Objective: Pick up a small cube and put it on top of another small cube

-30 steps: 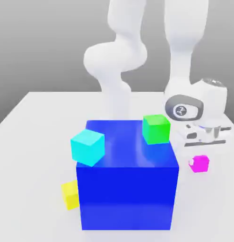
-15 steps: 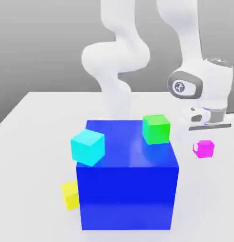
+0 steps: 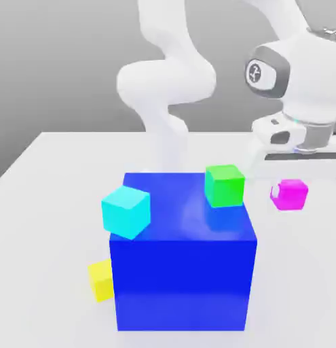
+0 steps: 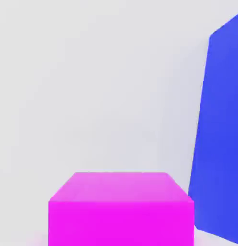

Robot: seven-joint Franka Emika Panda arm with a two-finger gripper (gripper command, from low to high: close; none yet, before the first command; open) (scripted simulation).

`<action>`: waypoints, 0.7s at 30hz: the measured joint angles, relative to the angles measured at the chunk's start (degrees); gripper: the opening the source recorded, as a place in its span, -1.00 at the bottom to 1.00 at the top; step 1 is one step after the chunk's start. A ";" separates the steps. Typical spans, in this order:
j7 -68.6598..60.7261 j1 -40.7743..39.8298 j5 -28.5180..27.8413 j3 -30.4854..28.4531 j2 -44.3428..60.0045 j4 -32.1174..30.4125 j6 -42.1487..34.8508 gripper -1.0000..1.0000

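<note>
The small cube, plain magenta, hangs in the air off the white table, at about the height of the big blue cube's top. It sits right under my gripper, which is shut on it. The hand view has the same magenta cube close up, with the white table far below it. Another small cube, bright green, stands on top of the big blue cube near its far right corner. The magenta cube is to the exterior view's right of the green one, with a gap between them.
A cyan cube sits at the blue cube's upper left edge. A yellow cube lies on the table beside the blue cube's lower left. The blue cube's side rises beside the held cube. The white arm stands behind.
My hand has risen steadily, carrying the magenta cube from near the table up to the level of the blue cube's top. The other cubes have not moved.
</note>
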 joint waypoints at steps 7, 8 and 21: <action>-1.05 -5.20 1.59 -6.91 -10.44 3.39 -12.18 -1.00; -0.78 -5.97 1.65 -7.69 -11.80 3.72 -13.60 -1.00; 6.44 -11.43 -0.63 -6.71 -14.34 -2.17 -8.85 1.00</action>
